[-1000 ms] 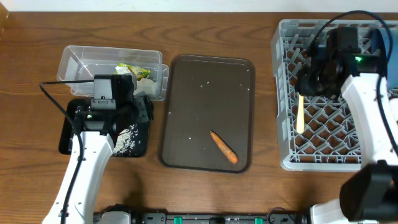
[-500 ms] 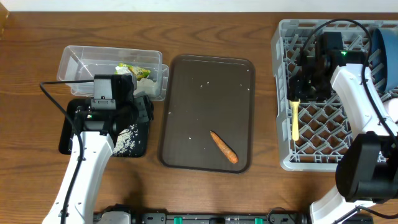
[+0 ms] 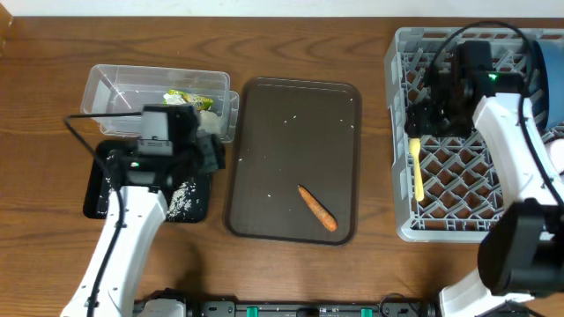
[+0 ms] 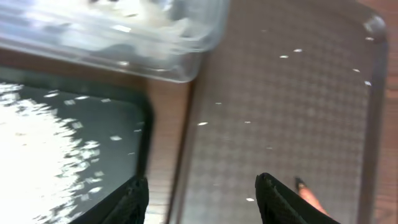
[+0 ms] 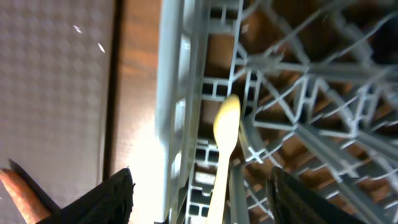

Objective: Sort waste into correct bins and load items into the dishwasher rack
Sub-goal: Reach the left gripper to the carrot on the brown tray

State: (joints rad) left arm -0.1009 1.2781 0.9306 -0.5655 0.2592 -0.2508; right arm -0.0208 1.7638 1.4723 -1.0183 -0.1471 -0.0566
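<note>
Jaws are gaping empty on left gripper (image 4: pixel 200 186) and right gripper (image 5: pixel 200 179); you're risking snagging the rack's (image 5: pixel 171 74) left edge beside the spoon (image 5: pixel 227 121).

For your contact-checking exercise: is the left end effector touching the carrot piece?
Apart. The overhead view shows bare brown tray between the left end effector and the carrot piece.

Clear tub (image 4: pixel 124 37) blurred; spoon (image 5: pixel 225 134) cut off by bottom edge; carrot (image 4: pixel 311 202) likewise.

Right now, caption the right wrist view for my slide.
Open right gripper over pale yellow spoon lying in grey dishwasher rack.
</note>
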